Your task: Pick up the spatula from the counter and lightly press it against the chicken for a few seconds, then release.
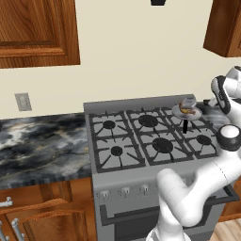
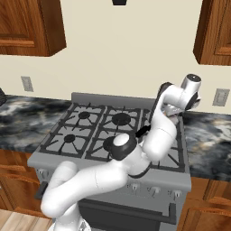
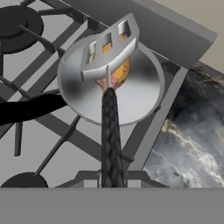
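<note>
The jaws are clamping the spatula (image 3: pixel 110 131) by the low end of its dark, rope-textured handle, with one finger tip showing on each side of it in the hand view. Gripping that far back is giving the tool its full reach, so the hand is staying clear of the pan (image 3: pixel 144 92) while the slotted metal head is doing the work out front.

The head is lying across the top of the chicken (image 3: pixel 121 71), whose orange-brown surface is showing through the slots and below the blade's near edge. The blade is sitting broadside over the meat, not edge-on, which suits a light, even press and not a scrape or a flip. Whether it is bearing down or only resting there cannot be told from these views.

The pan is sitting on the back right burner of the stove (image 1: pixel 141 136), close to the raised back panel, with its black pan handle (image 3: pixel 30 107) pointing away to one side, out of the spatula's line. The marbled counter (image 3: pixel 192 131) is lying just beside that burner. The left base view is showing the pan tucked into that rear corner.

By the look of it, the pressing step is under way and the release is not yet done.
</note>
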